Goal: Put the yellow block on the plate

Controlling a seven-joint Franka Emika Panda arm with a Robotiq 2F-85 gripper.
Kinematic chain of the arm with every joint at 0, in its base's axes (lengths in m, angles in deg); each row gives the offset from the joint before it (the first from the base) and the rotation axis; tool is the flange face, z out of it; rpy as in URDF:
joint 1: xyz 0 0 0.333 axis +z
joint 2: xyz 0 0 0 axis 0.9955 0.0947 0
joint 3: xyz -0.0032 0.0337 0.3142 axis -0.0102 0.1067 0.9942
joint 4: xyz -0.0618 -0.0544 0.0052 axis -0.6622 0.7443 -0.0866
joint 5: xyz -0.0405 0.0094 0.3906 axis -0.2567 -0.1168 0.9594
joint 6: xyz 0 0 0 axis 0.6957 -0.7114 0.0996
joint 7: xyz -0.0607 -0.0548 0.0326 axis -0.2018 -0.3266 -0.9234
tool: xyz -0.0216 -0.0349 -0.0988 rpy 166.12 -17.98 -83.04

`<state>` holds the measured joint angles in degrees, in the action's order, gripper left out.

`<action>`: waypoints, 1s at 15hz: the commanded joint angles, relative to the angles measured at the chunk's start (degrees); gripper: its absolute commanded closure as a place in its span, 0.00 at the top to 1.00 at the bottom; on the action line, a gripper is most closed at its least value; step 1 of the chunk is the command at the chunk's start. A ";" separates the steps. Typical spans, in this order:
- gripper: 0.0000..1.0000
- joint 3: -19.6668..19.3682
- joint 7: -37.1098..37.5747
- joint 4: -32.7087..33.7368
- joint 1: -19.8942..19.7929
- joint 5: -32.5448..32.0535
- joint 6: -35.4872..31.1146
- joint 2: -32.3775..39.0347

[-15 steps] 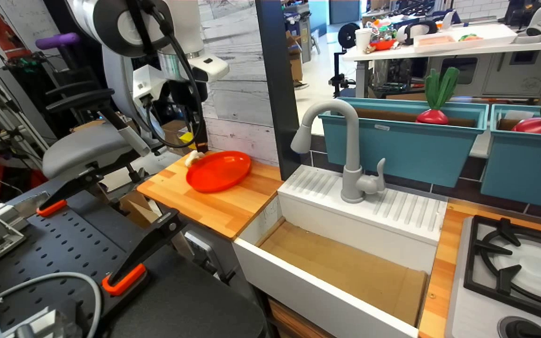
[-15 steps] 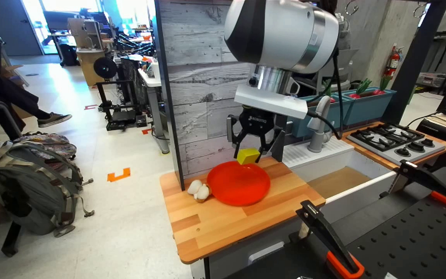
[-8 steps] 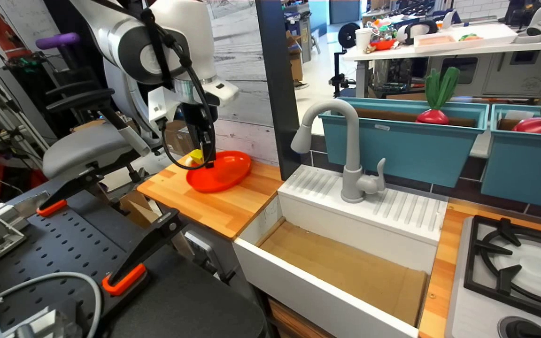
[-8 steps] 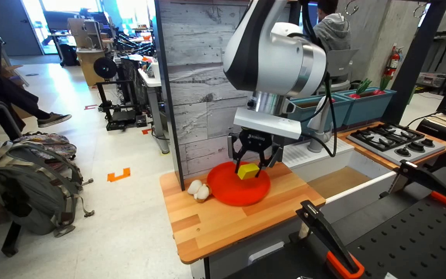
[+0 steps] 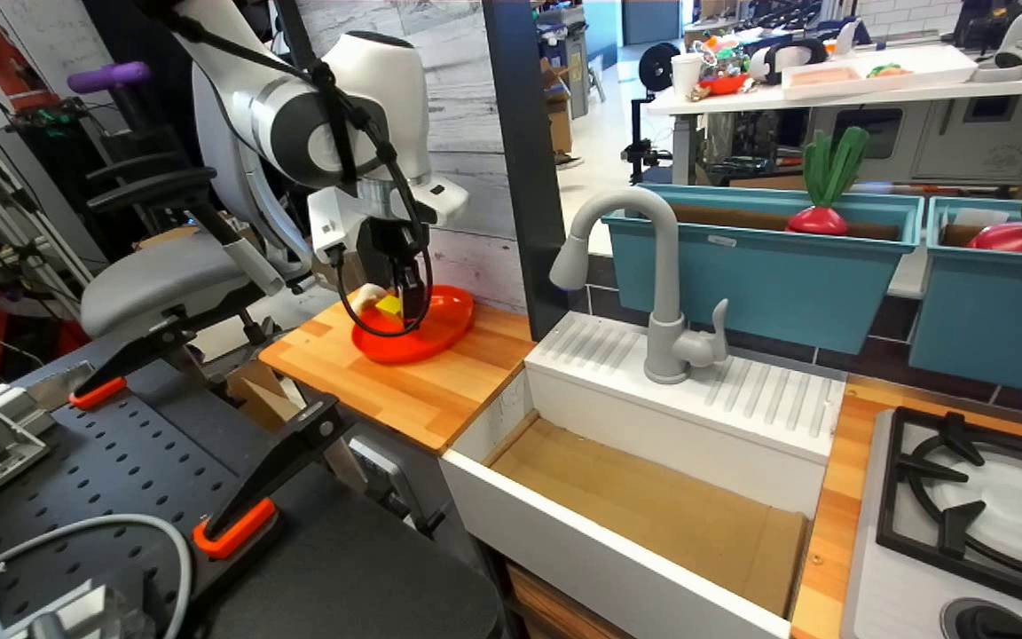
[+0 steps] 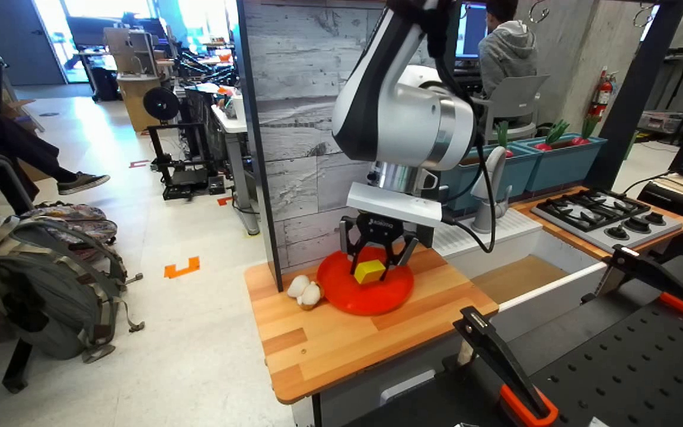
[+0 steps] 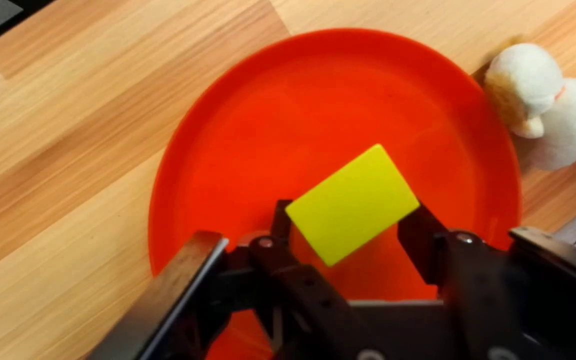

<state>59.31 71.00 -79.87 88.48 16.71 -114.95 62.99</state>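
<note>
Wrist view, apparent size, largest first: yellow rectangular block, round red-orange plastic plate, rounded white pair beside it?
1. Red-orange plate
Unranked: yellow block and white pair look similar in size; the block is nearer the camera.

block: between jaws, over plate, contact unclear | plate: on countertop | sink: beside countertop

Faucet is arching behind sink, stove is sitting nearby, radishes are poking from planters, white lumps are lying on the counter, backpack is resting on the floor
</note>
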 commanded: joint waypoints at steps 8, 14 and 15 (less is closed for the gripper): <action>1.00 0.06 -0.06 0.60 0.97 -0.21 2.74 -1.86; 1.00 2.06 -0.36 -2.62 0.80 0.90 2.54 -5.55; 1.00 2.58 -0.43 -4.89 0.90 1.07 2.58 -7.65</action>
<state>62.38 70.89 -85.11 88.91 17.22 -112.59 55.16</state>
